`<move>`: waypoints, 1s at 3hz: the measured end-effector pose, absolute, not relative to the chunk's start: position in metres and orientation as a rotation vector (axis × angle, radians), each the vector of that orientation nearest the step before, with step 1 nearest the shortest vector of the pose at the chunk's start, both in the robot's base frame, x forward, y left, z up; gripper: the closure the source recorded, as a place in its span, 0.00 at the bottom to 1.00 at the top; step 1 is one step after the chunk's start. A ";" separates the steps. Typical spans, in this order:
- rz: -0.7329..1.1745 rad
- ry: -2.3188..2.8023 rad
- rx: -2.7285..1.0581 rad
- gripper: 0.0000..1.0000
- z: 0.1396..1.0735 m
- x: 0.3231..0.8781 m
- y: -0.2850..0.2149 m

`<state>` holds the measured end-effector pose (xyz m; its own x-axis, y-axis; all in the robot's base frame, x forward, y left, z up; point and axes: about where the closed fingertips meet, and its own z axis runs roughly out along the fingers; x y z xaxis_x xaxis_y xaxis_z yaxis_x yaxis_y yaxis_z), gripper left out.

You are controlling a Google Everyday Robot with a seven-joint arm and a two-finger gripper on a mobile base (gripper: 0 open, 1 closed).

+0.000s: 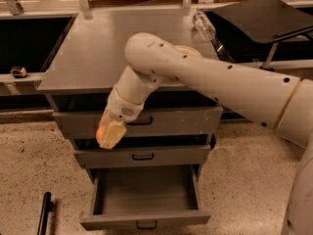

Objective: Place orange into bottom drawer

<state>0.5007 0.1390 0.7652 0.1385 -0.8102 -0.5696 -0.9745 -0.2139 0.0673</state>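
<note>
My gripper (110,134) hangs in front of the cabinet, level with the gap between the top and middle drawer fronts, left of centre. It is shut on the orange (101,132), which shows as an orange patch between the pale fingers. The bottom drawer (145,189) is pulled open below it, a deep grey tray with nothing in it and a small dark handle on its front. The gripper is above the drawer's left part.
The top drawer (146,121) and middle drawer (143,156) are closed. My arm (220,82) crosses the cabinet top (93,53) and hides most of the white bowl (186,49). A clear bottle (204,27) lies at the top's back right. A black bar (44,213) lies on the floor at left.
</note>
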 end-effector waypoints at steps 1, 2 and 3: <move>0.731 1.734 -2.119 1.00 0.759 0.495 0.138; 0.723 1.684 -2.062 1.00 0.758 0.497 0.132; 0.848 1.595 -1.950 1.00 0.708 0.476 0.125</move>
<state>0.4756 0.1253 0.7077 0.1293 -0.6820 -0.7199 -0.9782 -0.2066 0.0199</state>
